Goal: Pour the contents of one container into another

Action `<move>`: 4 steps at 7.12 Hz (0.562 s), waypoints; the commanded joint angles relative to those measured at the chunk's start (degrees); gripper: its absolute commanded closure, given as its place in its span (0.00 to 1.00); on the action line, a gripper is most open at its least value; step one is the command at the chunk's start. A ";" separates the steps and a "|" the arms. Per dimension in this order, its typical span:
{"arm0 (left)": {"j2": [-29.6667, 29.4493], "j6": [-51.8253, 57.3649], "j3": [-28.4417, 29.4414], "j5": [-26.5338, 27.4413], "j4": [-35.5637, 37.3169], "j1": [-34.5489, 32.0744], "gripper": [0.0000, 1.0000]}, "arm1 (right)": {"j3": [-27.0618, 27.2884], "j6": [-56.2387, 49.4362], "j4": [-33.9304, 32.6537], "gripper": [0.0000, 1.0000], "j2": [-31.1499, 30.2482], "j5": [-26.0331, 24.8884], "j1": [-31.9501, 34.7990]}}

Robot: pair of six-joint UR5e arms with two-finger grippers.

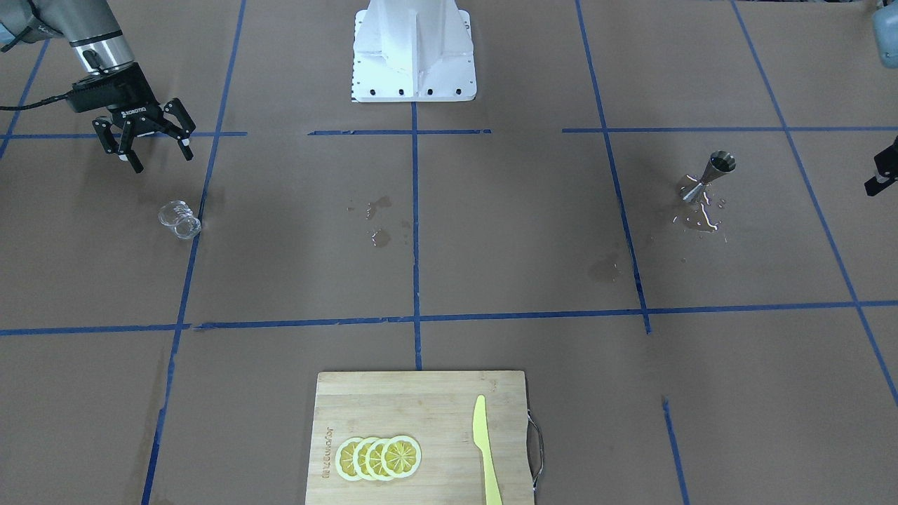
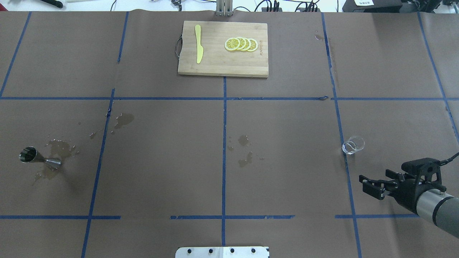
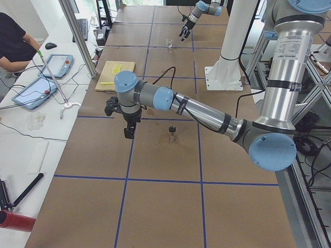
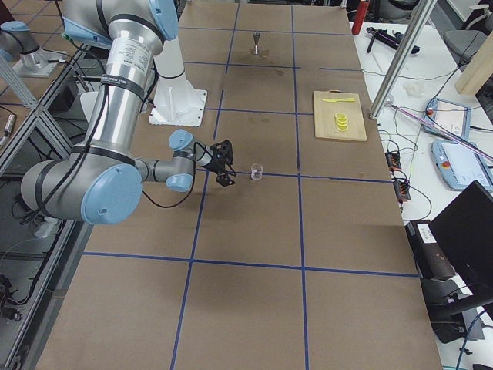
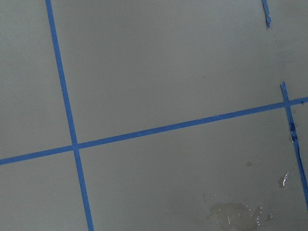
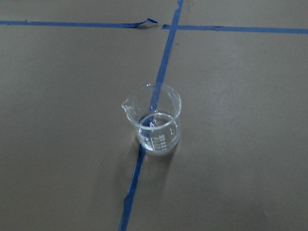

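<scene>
The small clear glass cup (image 1: 180, 219) (image 2: 353, 145) stands upright on a blue tape line, and the right wrist view shows a little liquid in the cup (image 6: 154, 120). My right gripper (image 1: 144, 144) (image 2: 373, 184) hangs open, a short way from the cup on the robot's side, holding nothing. The steel jigger (image 1: 710, 175) (image 2: 37, 158) stands upright in a puddle on the opposite side of the table. My left gripper (image 3: 128, 133) hovers beside the jigger (image 3: 172, 133). Only a sliver of it shows at the front view's edge (image 1: 882, 174), but the left view shows it open and empty.
A wooden cutting board (image 2: 215, 61) with lemon slices (image 2: 241, 44) and a yellow knife (image 2: 198, 48) lies at the far centre. Wet stains (image 2: 245, 154) mark the paper mid-table. The robot's white base (image 1: 414, 52) sits centred. A person with tablets sits beyond the table's far edge (image 3: 15, 44).
</scene>
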 commanded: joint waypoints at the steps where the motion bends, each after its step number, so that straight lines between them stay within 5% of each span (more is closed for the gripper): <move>1: 0.01 0.00 -0.11 0.00 0.00 0.12 0.00 | -0.04 -9.19 -2.38 0.00 0.84 19.42 14.19; 2: 0.01 0.00 -0.11 0.00 0.00 0.29 0.00 | -0.39 -16.62 -6.49 0.00 3.80 30.72 24.78; 4: 0.01 0.00 -0.02 0.00 0.00 0.47 0.00 | -0.48 -24.22 -16.06 0.00 8.29 42.03 37.05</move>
